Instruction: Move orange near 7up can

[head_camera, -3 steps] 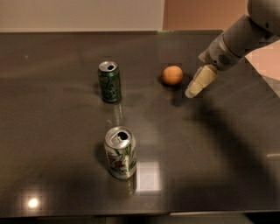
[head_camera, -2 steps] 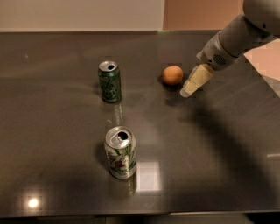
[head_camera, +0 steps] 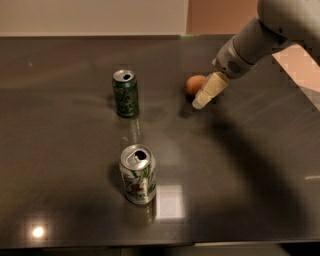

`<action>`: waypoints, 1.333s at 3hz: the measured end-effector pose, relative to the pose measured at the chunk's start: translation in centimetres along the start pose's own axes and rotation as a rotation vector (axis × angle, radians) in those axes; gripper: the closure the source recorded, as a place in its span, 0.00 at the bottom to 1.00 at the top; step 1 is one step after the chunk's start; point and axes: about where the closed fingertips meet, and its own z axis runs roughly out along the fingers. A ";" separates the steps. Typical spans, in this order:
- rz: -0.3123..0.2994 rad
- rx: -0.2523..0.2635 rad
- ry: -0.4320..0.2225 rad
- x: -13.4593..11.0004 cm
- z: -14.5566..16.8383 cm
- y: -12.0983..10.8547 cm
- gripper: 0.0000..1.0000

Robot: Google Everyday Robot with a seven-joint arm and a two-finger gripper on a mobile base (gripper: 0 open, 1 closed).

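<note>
- Dark grey, glossy tabletop (head_camera: 260, 190) fills the view, and the count on it is short: two soda cans and one fruit.
- One silver-white 7up can (head_camera: 138, 175), green-streaked with a small red spot and a silver top, stands upright toward the near edge, left of centre.
- One dark green can (head_camera: 125, 93) with a silver top stands upright farther back, almost straight behind the 7up can and well apart from it.
- One small, round, smooth orange (head_camera: 192, 84) sits on the table to the right of the dark green can, at about the same depth, well apart from the 7up can.
- One grey robot arm (head_camera: 260, 40) comes in from the upper right corner, and its cream-coloured gripper (head_camera: 202, 100) slants down at the orange's right side, just beside it or touching it; I cannot tell which.
- Spread or pressed together? I cannot tell; the gripper overlaps the fruit's right flank from this angle.
- Edges: the far table edge runs below a pale wall (head_camera: 90, 15) at the top, and the near edge crosses the bottom of the view, not far in front of the 7up can.
- Open room: bare tabletop stretches between the orange and the 7up can, and the right half carries only the arm's shadow (head_camera: 240, 150).
- More bare surface lies left of both cans, out to the left side of the view.
</note>
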 end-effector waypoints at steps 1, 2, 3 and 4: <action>-0.007 -0.003 0.004 -0.7 1.0 -0.3 0.00; -0.011 -0.029 0.031 -0.8 2.7 -1.1 0.00; -0.008 -0.065 0.044 -0.7 3.9 -1.6 0.00; -0.005 -0.096 0.051 -0.8 4.5 -1.7 0.18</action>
